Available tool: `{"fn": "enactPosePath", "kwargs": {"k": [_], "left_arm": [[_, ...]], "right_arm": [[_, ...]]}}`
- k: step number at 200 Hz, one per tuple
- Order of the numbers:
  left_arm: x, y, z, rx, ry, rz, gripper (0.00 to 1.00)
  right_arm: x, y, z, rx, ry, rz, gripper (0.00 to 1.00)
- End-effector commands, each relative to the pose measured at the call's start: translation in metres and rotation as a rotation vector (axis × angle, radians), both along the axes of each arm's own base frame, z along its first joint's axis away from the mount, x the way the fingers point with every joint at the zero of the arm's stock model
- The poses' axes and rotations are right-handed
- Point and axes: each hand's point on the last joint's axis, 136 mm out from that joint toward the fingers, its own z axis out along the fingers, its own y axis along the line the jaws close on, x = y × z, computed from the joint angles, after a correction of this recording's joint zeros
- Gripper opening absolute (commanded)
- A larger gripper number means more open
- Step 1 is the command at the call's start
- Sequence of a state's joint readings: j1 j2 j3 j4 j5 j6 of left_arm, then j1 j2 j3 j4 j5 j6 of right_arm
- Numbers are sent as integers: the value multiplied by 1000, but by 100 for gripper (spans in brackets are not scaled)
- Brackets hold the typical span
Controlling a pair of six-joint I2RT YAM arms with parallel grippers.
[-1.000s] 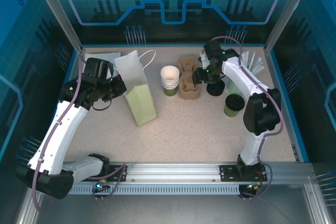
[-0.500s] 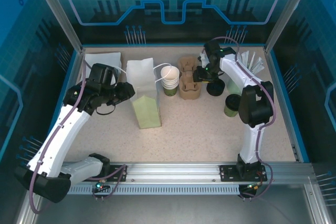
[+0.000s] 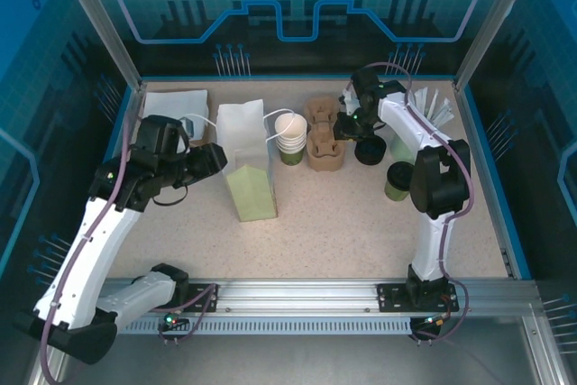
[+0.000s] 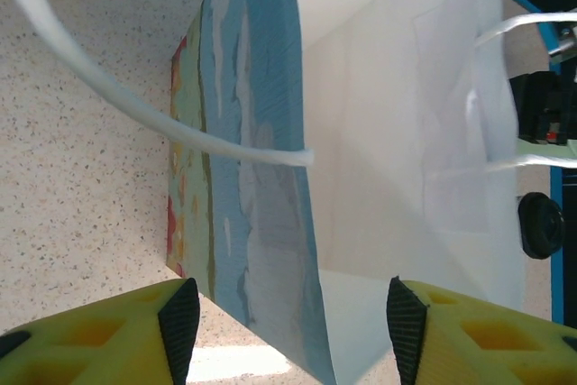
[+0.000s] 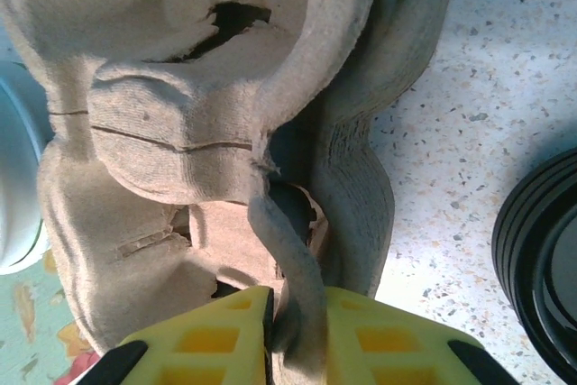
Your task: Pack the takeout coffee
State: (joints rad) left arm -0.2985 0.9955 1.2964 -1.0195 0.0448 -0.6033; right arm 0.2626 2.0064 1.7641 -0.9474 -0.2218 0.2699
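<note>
Pinching the brown pulp cup carrier (image 5: 171,132) by its wall with the right gripper (image 5: 293,317), still closing on it. Spread wide at the left gripper (image 4: 293,326), fingers (image 4: 176,326) either side of the white paper bag (image 4: 397,132). Standing on the table (image 3: 361,232) between bag and carrier, just beside the carrier: the dark green cup (image 3: 290,137), white inside.

White and pale green paper bag (image 3: 245,164), brown pulp carrier (image 3: 325,152), dark green cup (image 3: 400,183), black lids (image 3: 370,151), speckled beige table (image 3: 343,214).
</note>
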Motion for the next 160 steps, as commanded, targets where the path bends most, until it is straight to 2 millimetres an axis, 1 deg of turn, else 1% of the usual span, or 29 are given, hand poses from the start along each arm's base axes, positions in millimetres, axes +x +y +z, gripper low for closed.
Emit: {"fn": "enactPosePath", "kwargs": {"k": [1,50,76,99,114,126,149,160], "left_arm": [[-8,3,17,28,-45,-31,61],[-11,-1,31,4,-95,-57,64],[-13,-4,37,-9,-115,-76,65],[-12,-11,48,-46,-155,-110,65],[-12,-17,59,-87,-196,-130,66],[-12,-23,71,-125,-242,-152,66],[-14,-36,99,-204,-340,-215,66],[-15,-43,112,-239,-386,-250,66]], "right_arm": [[-5,3,25,77,-34,2,19],[-11,0,37,110,-50,6,14],[-13,0,50,153,-69,14,11],[-16,2,66,199,-92,26,8],[-18,4,83,237,-121,36,7],[-21,6,101,275,-153,46,6],[-28,9,140,360,-227,67,5],[-31,7,160,398,-262,66,5]]}}
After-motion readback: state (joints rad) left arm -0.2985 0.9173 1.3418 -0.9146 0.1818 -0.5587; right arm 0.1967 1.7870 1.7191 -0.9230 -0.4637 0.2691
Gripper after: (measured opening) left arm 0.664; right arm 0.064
